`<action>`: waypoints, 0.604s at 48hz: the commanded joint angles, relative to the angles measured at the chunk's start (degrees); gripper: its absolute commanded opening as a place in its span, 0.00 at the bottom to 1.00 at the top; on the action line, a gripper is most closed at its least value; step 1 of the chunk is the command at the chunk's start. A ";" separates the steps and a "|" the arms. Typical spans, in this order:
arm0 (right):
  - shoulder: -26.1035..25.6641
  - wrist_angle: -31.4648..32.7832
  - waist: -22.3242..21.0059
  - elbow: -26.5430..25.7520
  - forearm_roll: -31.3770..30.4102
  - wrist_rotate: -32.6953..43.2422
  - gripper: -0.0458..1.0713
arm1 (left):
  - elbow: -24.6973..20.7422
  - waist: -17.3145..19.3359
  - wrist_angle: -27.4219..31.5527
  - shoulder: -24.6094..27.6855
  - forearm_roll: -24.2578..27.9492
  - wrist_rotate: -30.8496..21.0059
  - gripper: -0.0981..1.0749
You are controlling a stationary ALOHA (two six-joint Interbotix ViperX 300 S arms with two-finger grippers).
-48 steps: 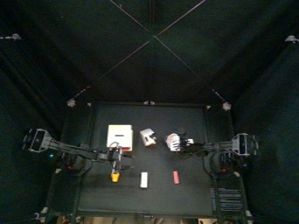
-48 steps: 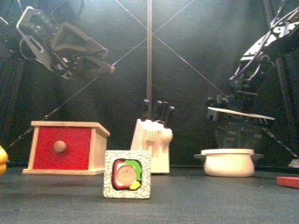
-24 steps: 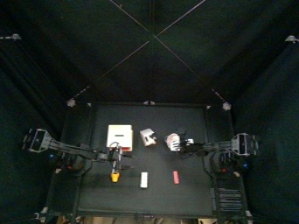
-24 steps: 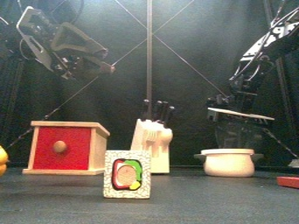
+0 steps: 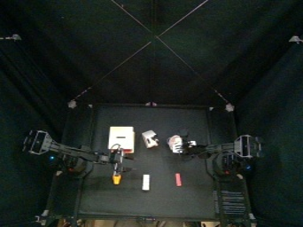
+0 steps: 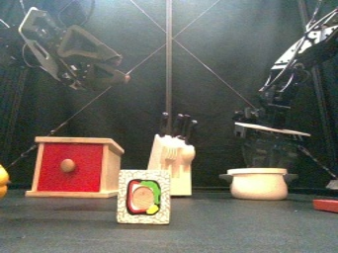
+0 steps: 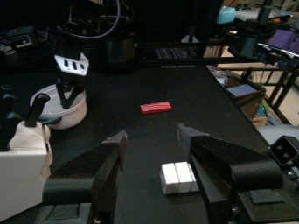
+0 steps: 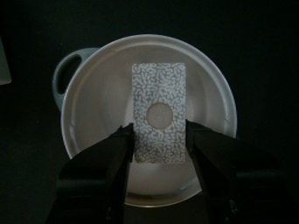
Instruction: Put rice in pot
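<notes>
The pot (image 8: pixel 87 96) is a round white vessel with a side handle; it stands at the table's right (image 6: pixel 259 184) (image 5: pixel 178 143). The rice (image 8: pixel 160 105), a pale speckled block with a round mark, is down inside the pot. My right gripper (image 8: pixel 160 133) is shut on its near end, one jaw on each side. From the front, the rice (image 6: pixel 278 128) is hidden in the pot. My left gripper (image 7: pixel 152 136) rests open and raised over the table's left side, holding nothing.
A red-fronted wooden box (image 6: pixel 75 166), a white block with black handles (image 6: pixel 173 158) and a small picture tile (image 6: pixel 144 196) stand left of the pot. A red bar (image 7: pixel 156 107) and a white bar (image 7: pixel 177 176) lie near the front.
</notes>
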 commanded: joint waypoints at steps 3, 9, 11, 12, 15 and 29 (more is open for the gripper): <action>-0.62 0.09 -0.26 -0.97 0.00 0.00 0.89 | -1.14 0.09 -0.44 -0.09 0.00 0.09 0.82; -0.62 0.18 -0.26 -1.14 -0.18 0.00 0.89 | -1.14 0.09 -0.44 0.00 -0.09 0.09 0.82; -0.62 0.18 -0.18 -1.23 -0.26 -0.09 0.89 | -1.14 0.09 -0.44 0.00 -0.09 0.09 0.82; -0.62 0.26 -0.26 -1.32 -0.26 -0.09 0.89 | -1.14 0.09 -0.44 0.00 -0.09 0.09 0.82; -0.62 0.35 -0.26 -1.49 -0.26 -0.09 0.89 | -1.14 0.09 -0.44 0.00 -0.09 0.09 0.82; -0.62 0.44 -0.26 -1.76 -0.35 0.00 0.89 | -1.14 0.09 -0.44 0.00 -0.09 0.00 0.82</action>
